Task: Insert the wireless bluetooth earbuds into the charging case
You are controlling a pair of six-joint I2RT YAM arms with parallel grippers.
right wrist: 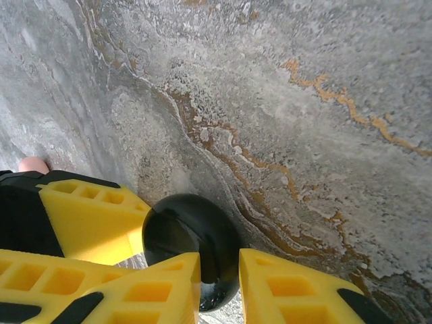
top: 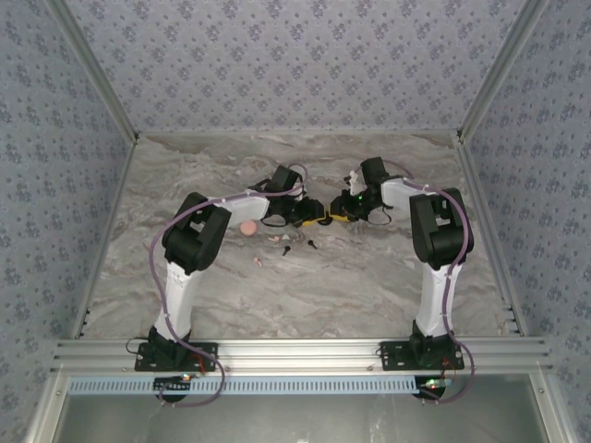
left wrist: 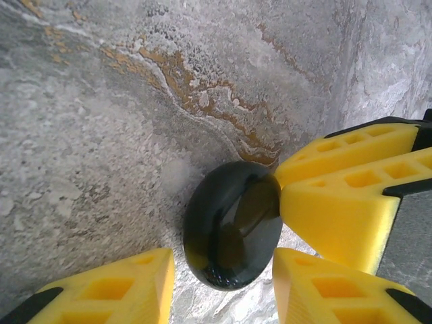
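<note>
- Yellow fingers (left wrist: 115, 290) of the left gripper (left wrist: 223, 260) stand on either side of the black charging case (left wrist: 229, 223). The pad at three o'clock touches it, and a thin slit of table shows beside the pad at nine o'clock, so I cannot tell whether this pincer clamps it.
- Opposite, the right gripper (right wrist: 219, 263) has both pads pressed against the case's lower rim and grips it.
- Glossy and rounded, the case stands on edge between the two pincers. I cannot tell whether it touches the surface.
- From above, the two pincers meet tip to tip at the middle of the grey marbled table (top: 388, 277). The left arm reaches in from seven o'clock and the right arm from five o'clock.
- A pink round disc (top: 249, 227) lies at nine o'clock from the left pincer, near its forearm.
- A black earbud (top: 314, 245) lies loose on the surface at six o'clock from the pincers, close by.
- A pale pink earbud (top: 259, 263) lies farther out at about seven o'clock, well apart from the case. A few more tiny bits between the two are too small to tell.
</note>
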